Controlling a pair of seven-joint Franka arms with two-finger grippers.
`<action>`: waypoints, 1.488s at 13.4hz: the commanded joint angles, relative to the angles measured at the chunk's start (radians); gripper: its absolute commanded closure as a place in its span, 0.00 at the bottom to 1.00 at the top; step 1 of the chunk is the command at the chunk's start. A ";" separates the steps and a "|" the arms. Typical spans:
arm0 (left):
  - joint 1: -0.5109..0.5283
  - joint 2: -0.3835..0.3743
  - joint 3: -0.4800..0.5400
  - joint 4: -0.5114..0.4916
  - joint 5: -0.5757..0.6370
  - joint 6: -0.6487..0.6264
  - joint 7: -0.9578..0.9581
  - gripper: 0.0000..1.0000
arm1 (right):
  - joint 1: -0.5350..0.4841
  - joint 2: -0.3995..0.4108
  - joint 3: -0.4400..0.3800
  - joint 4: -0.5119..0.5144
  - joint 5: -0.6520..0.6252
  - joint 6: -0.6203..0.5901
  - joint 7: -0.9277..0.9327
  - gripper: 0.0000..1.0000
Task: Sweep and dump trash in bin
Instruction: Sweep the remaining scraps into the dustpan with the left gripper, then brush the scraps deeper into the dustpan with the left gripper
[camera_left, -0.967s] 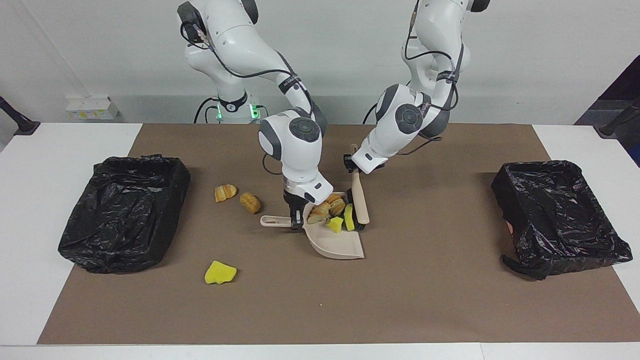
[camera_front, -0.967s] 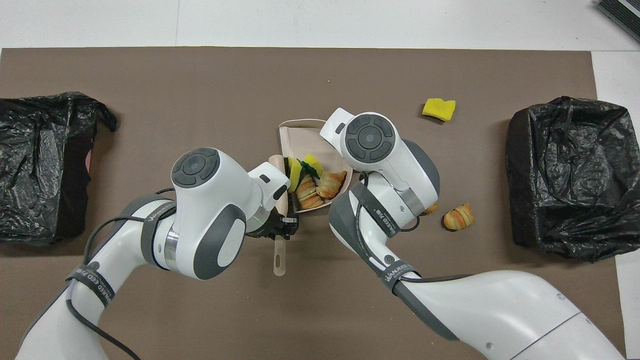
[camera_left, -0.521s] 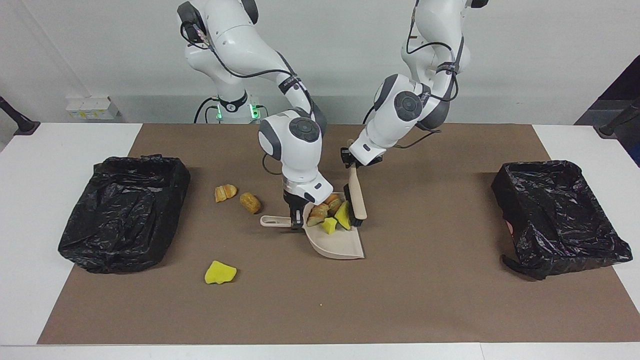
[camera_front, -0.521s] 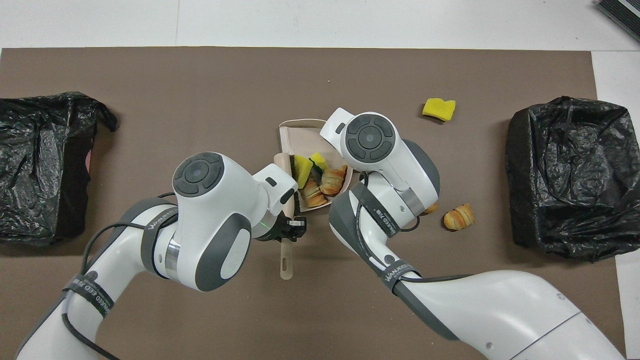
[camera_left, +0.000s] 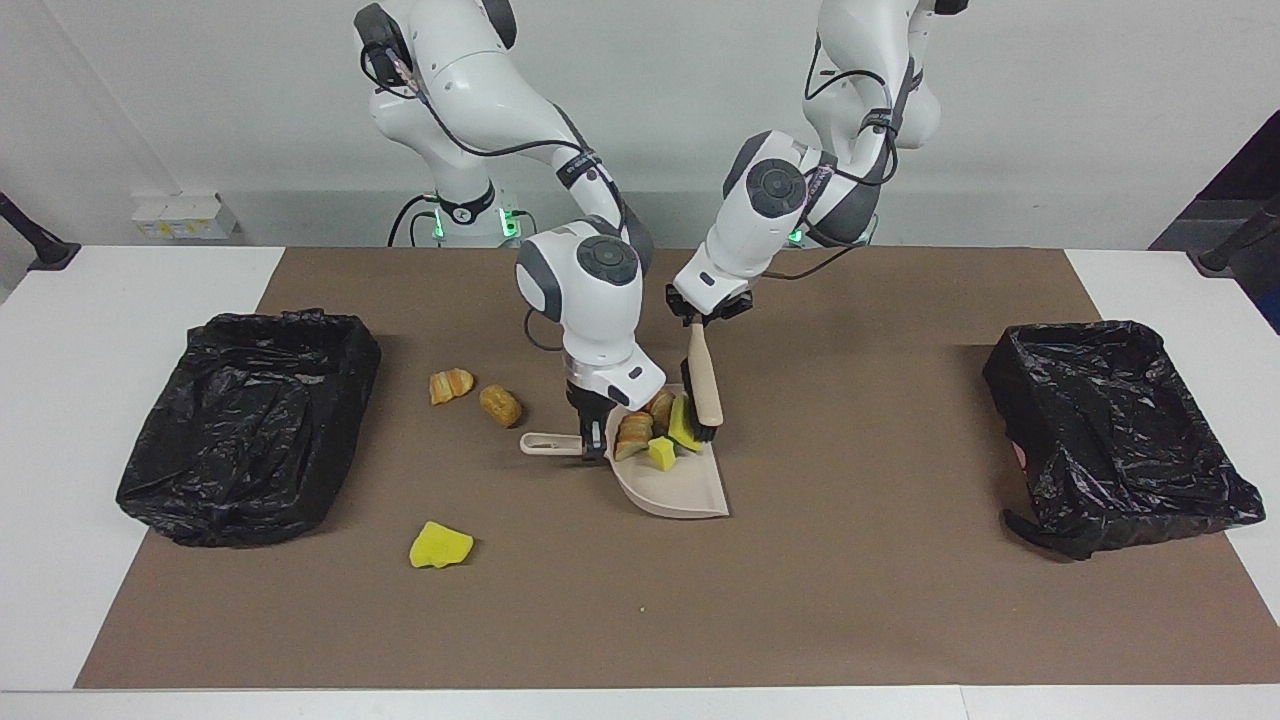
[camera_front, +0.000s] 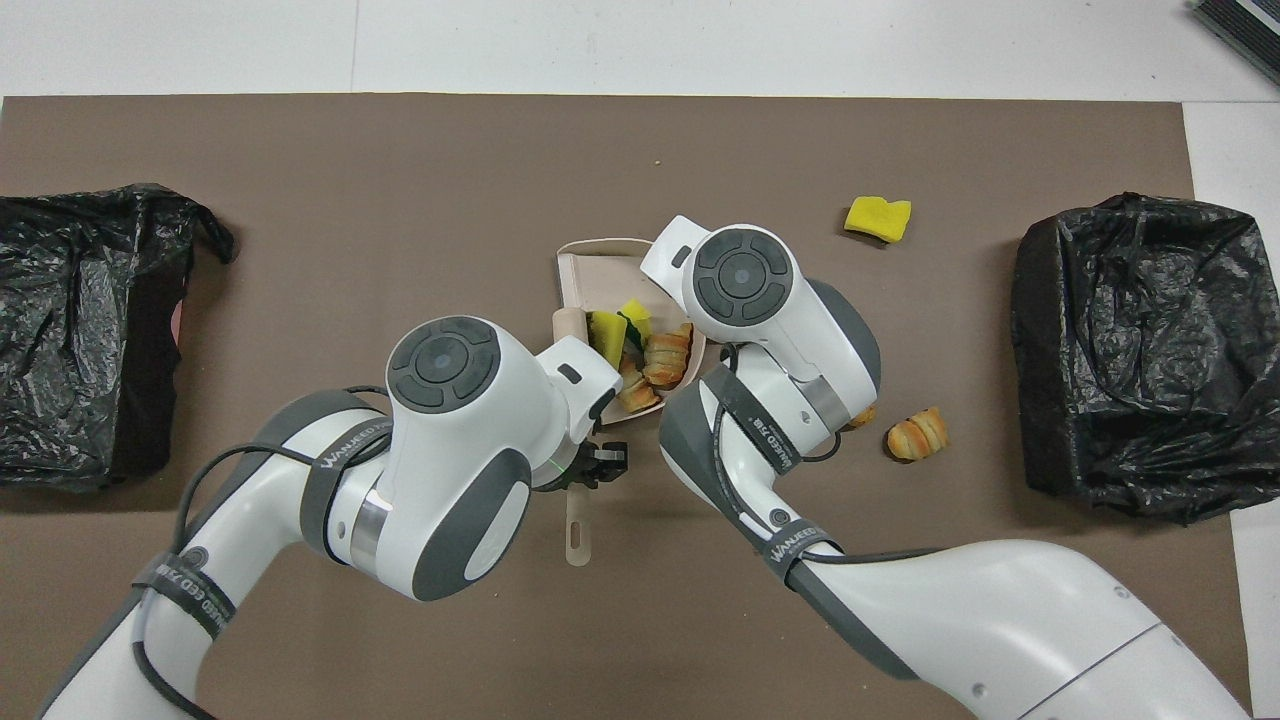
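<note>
A beige dustpan (camera_left: 690, 490) lies mid-table with its handle in my shut right gripper (camera_left: 592, 440). In its pan sit pieces of trash (camera_left: 650, 430): tan bread lumps and yellow sponge pieces with green backing. My left gripper (camera_left: 698, 318) is shut on the wooden handle of a brush (camera_left: 704, 385), whose black bristles stand against the trash at the pan's side. Loose trash lies on the mat toward the right arm's end: two bread lumps (camera_left: 450, 383) (camera_left: 500, 405) and a yellow sponge (camera_left: 440, 545). From overhead the right arm covers its own gripper and part of one lump.
Two bins lined with black bags stand on the brown mat, one at the right arm's end (camera_left: 250, 425) and one at the left arm's end (camera_left: 1115, 430). The white table (camera_left: 60, 450) shows around the mat.
The left arm has raised its gripper a little, with only a slight shift sideways; the brush and the sponge pieces are about where they were. The right gripper and dustpan have stayed put.
</note>
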 joint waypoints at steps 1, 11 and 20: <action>0.065 -0.051 0.010 0.034 0.023 -0.057 -0.019 1.00 | -0.021 0.017 0.010 -0.008 0.020 0.053 -0.038 1.00; 0.189 -0.154 0.039 -0.073 0.115 -0.147 0.038 1.00 | -0.020 0.020 0.010 -0.005 0.021 0.052 -0.044 1.00; 0.033 -0.091 0.030 -0.222 -0.061 0.078 0.064 1.00 | 0.012 0.008 0.007 -0.001 -0.080 -0.031 -0.033 1.00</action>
